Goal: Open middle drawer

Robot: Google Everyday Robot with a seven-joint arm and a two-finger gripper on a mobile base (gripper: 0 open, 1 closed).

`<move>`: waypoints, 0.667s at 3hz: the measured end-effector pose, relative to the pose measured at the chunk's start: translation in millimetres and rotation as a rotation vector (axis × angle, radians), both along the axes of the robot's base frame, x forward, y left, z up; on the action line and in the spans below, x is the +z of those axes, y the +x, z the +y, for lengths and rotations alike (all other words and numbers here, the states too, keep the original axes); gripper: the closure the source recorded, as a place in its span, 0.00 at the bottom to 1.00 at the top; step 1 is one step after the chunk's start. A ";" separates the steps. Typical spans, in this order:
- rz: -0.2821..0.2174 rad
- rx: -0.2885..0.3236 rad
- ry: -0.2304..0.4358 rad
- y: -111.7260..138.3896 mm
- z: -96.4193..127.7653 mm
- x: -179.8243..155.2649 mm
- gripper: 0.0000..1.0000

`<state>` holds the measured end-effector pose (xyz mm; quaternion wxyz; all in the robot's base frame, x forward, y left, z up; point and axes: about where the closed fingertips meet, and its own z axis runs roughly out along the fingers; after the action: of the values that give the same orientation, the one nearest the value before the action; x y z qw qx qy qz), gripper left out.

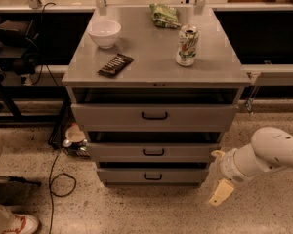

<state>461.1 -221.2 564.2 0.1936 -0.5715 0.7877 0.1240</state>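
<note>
Middle drawer (154, 151), interior lost in shadow; claw (216, 178) low at its right, spread, empty, upper finger (217, 154) half-hidden.

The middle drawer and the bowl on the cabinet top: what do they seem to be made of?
Middle drawer: likely painted sheet metal, matte grey, with a flat, thin front panel. Its handle looks like black metal or plastic. Bowl: white, smooth, slightly glossy. It could be ceramic or plastic; I cannot tell which. The gripper hangs low at the picture's right, touching neither.
</note>
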 end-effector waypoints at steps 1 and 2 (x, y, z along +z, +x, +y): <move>-0.031 0.028 -0.001 4.1 2.0 -4.9 0.00; -0.097 0.090 -0.025 26.0 2.5 -23.0 0.00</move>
<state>487.1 -218.6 541.2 0.2187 -0.6140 0.7525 0.0947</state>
